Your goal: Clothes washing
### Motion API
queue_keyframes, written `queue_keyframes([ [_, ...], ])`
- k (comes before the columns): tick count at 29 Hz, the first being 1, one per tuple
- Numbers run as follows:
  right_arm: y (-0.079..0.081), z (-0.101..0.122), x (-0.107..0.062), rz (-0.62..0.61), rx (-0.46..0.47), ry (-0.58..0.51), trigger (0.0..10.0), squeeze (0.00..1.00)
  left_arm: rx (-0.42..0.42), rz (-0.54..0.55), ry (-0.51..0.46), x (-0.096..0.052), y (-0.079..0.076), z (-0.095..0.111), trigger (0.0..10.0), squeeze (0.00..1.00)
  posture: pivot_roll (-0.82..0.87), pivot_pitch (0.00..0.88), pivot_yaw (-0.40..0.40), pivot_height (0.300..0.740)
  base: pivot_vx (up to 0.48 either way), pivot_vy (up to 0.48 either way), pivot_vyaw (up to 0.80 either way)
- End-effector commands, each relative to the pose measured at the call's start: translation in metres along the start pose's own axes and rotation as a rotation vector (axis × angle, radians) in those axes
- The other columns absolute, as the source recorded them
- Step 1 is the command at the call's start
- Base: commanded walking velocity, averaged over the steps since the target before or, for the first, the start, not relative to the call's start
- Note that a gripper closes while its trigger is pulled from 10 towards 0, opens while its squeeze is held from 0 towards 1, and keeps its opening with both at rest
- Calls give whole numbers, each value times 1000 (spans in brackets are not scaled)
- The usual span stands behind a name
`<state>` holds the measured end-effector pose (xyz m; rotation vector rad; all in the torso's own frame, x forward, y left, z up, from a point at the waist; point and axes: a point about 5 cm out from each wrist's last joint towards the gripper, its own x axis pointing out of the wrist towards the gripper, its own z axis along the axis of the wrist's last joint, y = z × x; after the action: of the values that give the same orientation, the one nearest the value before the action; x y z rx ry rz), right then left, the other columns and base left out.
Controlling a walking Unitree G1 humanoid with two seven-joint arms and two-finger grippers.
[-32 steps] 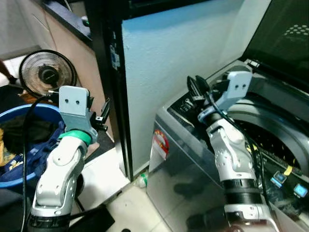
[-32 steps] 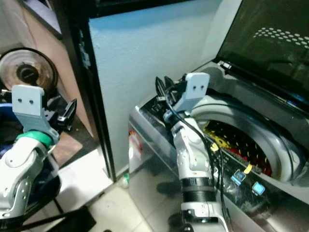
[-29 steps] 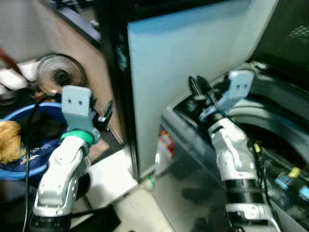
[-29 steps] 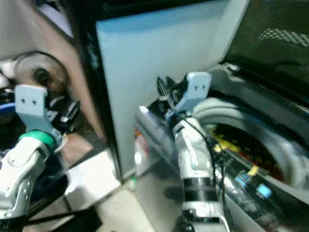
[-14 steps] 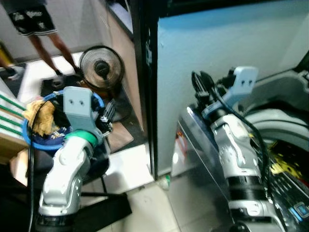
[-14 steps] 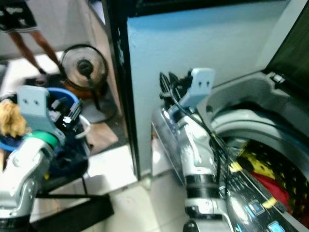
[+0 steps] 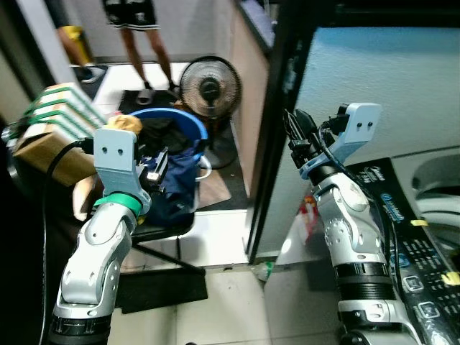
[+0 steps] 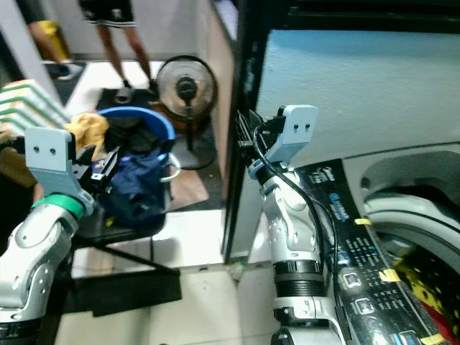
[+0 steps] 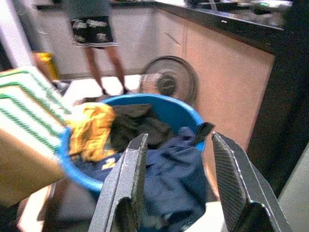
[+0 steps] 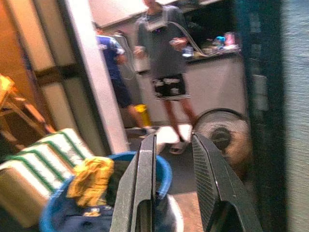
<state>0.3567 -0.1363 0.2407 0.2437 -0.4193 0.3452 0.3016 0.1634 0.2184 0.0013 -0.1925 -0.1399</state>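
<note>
Loading part done, I judge — some clothes lie in the washing machine [image 8: 402,215] drum, yet the blue basket [image 9: 178,112] left of it is full; my left gripper [image 9: 176,186] wide and empty, right gripper [image 10: 174,183] narrow and empty.

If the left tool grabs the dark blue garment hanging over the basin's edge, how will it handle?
The dark blue garment drapes in folds over the blue basin, so it is probably floppy and will sag. It lies beside the yellow cloth, so it may drag that along. The left tool is open, not touching it.
</note>
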Motion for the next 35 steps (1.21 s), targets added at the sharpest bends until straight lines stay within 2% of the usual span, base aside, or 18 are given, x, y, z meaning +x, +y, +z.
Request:
queue_keyframes([
  [1, 1, -1, 1, 4, 30, -2, 10000, 0, -14, 4, 10, -1, 1, -2, 10000, 0, 154, 12, 19, 740, 0, 0, 0],
  [2, 0, -1, 0, -7, 64, -13, 10000, 0, -16, 5, 9, -1, 2, -2, 10000, 0, 154, 12, 19, 740, 0, 0, 0],
  [7, -2, -2, -3, -1, 59, -6, 10000, 0, -24, -1, 4, -2, 1, -2, 10000, 0, 153, 5, 17, 740, 0, 144, 0],
  [15, 3, -5, -5, 18, 73, -5, 10000, 0, -27, -8, 2, -2, -1, -2, 10000, 0, 152, 0, 19, 740, 0, 442, 0],
  [35, 3, -8, -8, 13, 87, 2, 10000, 0, -27, -8, 7, -3, -1, -3, 10000, 0, 159, 0, 18, 740, 0, 453, 0],
])
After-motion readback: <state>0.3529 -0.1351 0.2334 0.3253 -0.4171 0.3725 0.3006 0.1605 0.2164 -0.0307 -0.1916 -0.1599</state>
